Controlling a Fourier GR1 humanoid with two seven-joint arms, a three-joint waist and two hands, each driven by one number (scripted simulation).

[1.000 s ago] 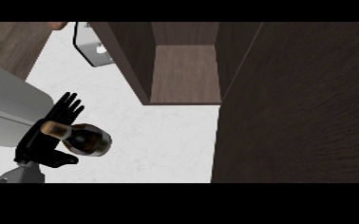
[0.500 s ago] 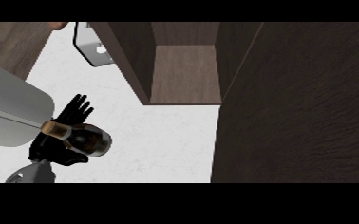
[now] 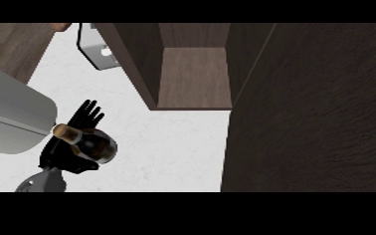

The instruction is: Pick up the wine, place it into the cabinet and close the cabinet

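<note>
The wine bottle [image 3: 97, 147] is dark with a brown cap and is seen from above at the lower left, tilted with its cap toward the left. My left hand [image 3: 64, 155] is open around it, with the palm under and behind the bottle and the fingers [image 3: 86, 112] sticking up past it. The dark wooden cabinet [image 3: 194, 75] stands open at the top centre, up and to the right of the bottle, with its brown inner floor showing. Its open door [image 3: 301, 109] fills the right side. My right hand does not show.
A broad grey forearm [image 3: 21, 114] comes in at the left edge, just beside the bottle's cap. A grey metal fixture [image 3: 100, 54] stands at the top left by the cabinet's left wall. White counter [image 3: 170, 149] lies between the bottle and the door.
My left hand has shifted a little to the right around the bottle, toward the cabinet. The grey forearm at the left edge has stayed about where it was.
</note>
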